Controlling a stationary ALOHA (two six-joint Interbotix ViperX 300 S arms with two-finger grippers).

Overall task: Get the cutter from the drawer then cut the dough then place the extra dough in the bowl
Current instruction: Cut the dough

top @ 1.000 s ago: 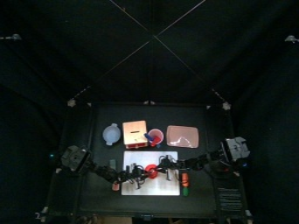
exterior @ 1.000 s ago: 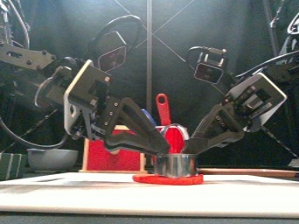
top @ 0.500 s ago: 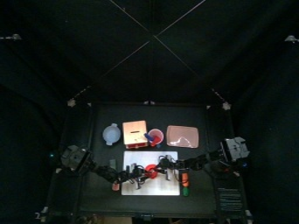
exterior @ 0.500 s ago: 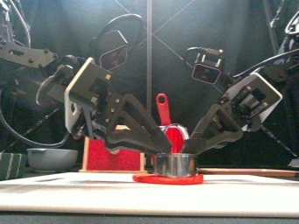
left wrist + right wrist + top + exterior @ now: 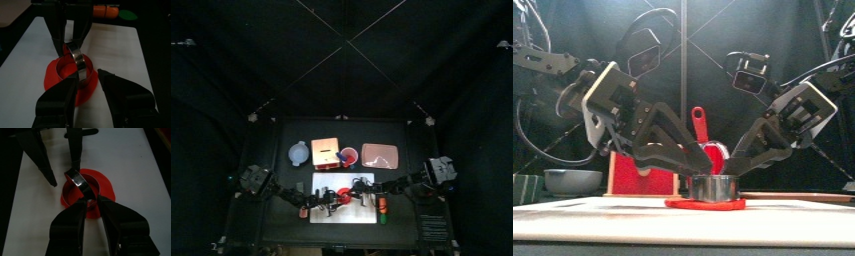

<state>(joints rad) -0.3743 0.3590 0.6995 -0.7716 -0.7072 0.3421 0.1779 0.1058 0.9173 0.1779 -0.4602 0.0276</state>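
A flat red dough disc lies on the white cutting board, and the round metal cutter stands on it. My right gripper comes down from the right, shut on the cutter at its near rim. From the left, my left gripper reaches in with its jaws open, the tips over the dough's edge beside the cutter. In the top view both grippers meet over the board.
Behind the board stand the blue-grey bowl, the wooden box with its red drawer front, the red cup with knives, and the pink tray. Small toy foods lie at the board's right edge.
My left arm has tilted up and back slightly, its fingers still at the cutter. The right gripper, cutter and dough have stayed put.
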